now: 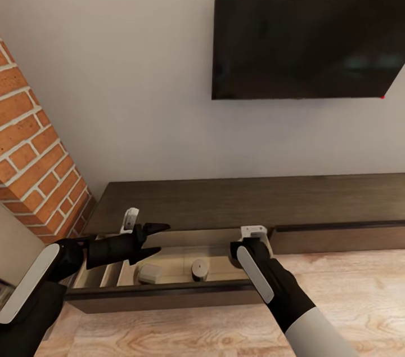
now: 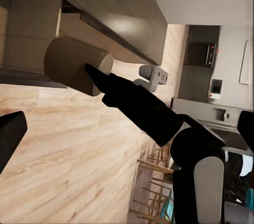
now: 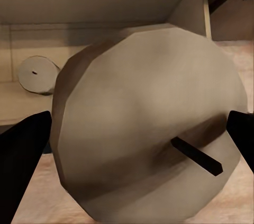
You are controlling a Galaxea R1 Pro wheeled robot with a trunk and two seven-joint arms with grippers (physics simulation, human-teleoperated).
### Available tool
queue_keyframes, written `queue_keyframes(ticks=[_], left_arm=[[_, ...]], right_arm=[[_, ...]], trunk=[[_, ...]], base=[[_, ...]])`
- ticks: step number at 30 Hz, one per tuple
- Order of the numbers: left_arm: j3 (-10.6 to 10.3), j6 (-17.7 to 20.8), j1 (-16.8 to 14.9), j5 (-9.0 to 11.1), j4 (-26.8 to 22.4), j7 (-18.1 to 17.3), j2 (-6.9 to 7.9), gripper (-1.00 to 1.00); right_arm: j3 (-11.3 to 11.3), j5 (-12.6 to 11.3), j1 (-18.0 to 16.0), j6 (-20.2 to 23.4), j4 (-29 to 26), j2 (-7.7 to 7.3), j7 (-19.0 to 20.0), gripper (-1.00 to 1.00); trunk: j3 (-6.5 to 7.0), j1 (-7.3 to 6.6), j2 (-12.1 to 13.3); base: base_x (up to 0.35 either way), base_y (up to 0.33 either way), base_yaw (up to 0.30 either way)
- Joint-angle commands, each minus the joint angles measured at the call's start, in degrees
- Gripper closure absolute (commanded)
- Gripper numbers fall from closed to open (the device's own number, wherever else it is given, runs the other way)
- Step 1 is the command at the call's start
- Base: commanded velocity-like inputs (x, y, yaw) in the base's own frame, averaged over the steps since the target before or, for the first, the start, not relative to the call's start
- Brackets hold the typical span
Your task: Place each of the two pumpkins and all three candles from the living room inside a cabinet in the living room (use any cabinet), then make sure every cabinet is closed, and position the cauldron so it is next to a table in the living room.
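The dark-brown cabinet (image 1: 236, 199) runs along the wall with one drawer (image 1: 169, 293) pulled open below my arms. Two tan candles rest on its pale floor: one lying on its side (image 1: 151, 273), one upright (image 1: 199, 270). My right gripper (image 1: 251, 240) hangs over the drawer's right end, shut on a third candle (image 3: 148, 128), which also appears in the left wrist view (image 2: 74, 65). To its left stands another candle (image 3: 37, 74) in the drawer. My left gripper (image 1: 154, 240) is open over the drawer's left part, holding nothing. The pumpkins, cauldron and table are out of view.
A black TV (image 1: 309, 25) hangs on the wall above the cabinet. A brick wall (image 1: 34, 160) stands at the left. Wooden floor (image 1: 197, 329) lies in front of the drawer. Kitchen units (image 2: 211, 60) and wooden chairs (image 2: 153, 181) show in the distance.
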Motion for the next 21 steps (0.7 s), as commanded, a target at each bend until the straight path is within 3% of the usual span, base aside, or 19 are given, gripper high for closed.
queue_keyframes(ticks=[1, 7, 15, 21], left_arm=[[-0.01, -0.04, -0.05, 0.85, -0.04, 0.59, 0.18, -1.00], [-1.52, -0.10, -0.12, 1.16, -0.04, 0.60, 0.27, -1.00], [-1.93, -0.11, -0.12, 1.22, -0.04, 0.55, 0.47, -1.00], [-1.89, -0.11, -0.12, 1.13, 0.03, 0.59, 0.56, -1.00]], right_arm=[[0.36, -0.44, -0.06, -0.14, 0.00, -0.03, -0.60, 1.00], [0.85, -0.42, -0.06, -1.62, 0.15, -0.09, -0.58, 1.00], [0.89, -0.43, -0.06, -2.13, 0.11, -0.10, -0.57, 1.00], [1.02, -0.43, -0.06, -2.14, 0.01, -0.10, -0.57, 1.00]], trunk=[[-0.23, 0.22, -0.44], [-1.31, 1.54, -2.85], [-1.31, 1.54, -2.85], [-1.31, 1.54, -2.85]], base=[[0.000, 0.000, 0.000], [0.000, 0.000, 0.000], [0.003, 0.000, 0.000], [0.135, 0.000, 0.000]])
